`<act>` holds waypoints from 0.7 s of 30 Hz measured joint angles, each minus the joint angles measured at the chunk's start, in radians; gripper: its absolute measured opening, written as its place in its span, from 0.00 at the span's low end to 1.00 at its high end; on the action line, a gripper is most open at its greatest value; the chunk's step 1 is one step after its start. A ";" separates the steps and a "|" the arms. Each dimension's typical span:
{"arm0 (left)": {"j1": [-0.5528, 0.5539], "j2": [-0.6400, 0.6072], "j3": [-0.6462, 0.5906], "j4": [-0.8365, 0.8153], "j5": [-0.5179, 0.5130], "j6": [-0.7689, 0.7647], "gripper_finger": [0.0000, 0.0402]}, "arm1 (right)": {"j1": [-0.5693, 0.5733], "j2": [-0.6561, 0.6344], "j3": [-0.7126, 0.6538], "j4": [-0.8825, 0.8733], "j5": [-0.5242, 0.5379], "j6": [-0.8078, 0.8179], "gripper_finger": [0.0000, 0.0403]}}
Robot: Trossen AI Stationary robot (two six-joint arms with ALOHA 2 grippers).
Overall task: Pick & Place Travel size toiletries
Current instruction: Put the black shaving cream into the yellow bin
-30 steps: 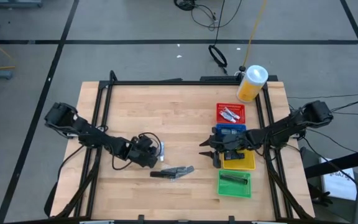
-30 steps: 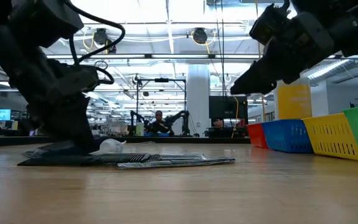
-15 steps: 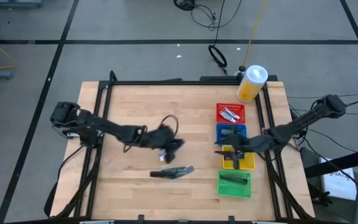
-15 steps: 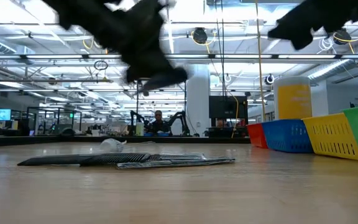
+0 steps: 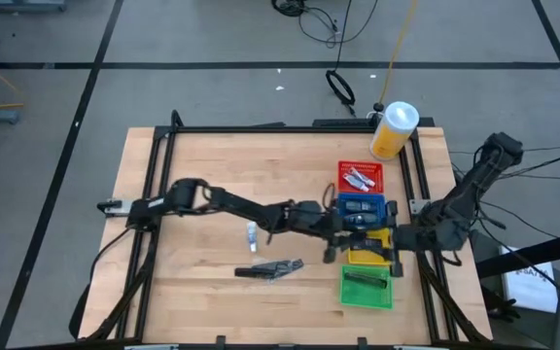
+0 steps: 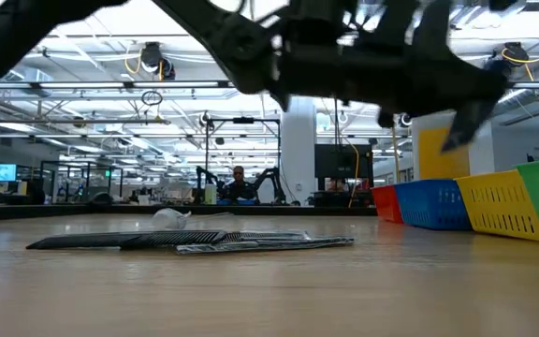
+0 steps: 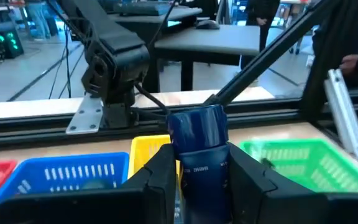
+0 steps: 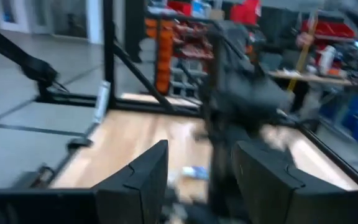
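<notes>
Toiletry bottle [image 7: 199, 157], dark blue, is pinched by the left end effector [image 7: 197, 180] above the yellow basket [image 7: 146, 148]; it could be dropped into the neighbouring green basket [image 7: 297, 163] if released off-centre. The right end effector [image 8: 201, 180] is held spread nearby.

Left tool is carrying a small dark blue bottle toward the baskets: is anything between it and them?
Nothing visible blocks it. The left tool grips the small dark blue cylindrical bottle, with the yellow plastic basket directly ahead. The right tool hovers at the yellow basket's other side.
</notes>
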 joint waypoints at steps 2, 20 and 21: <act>0.000 0.052 0.066 0.007 0.000 0.010 0.24 | 0.029 0.004 0.000 0.038 0.000 -0.035 0.42; -0.002 0.114 0.116 0.140 -0.009 0.133 0.25 | 0.074 0.017 0.000 0.088 0.003 -0.091 0.42; -0.002 0.114 0.116 0.140 -0.009 0.140 0.25 | 0.074 0.017 0.000 0.088 0.003 -0.091 0.42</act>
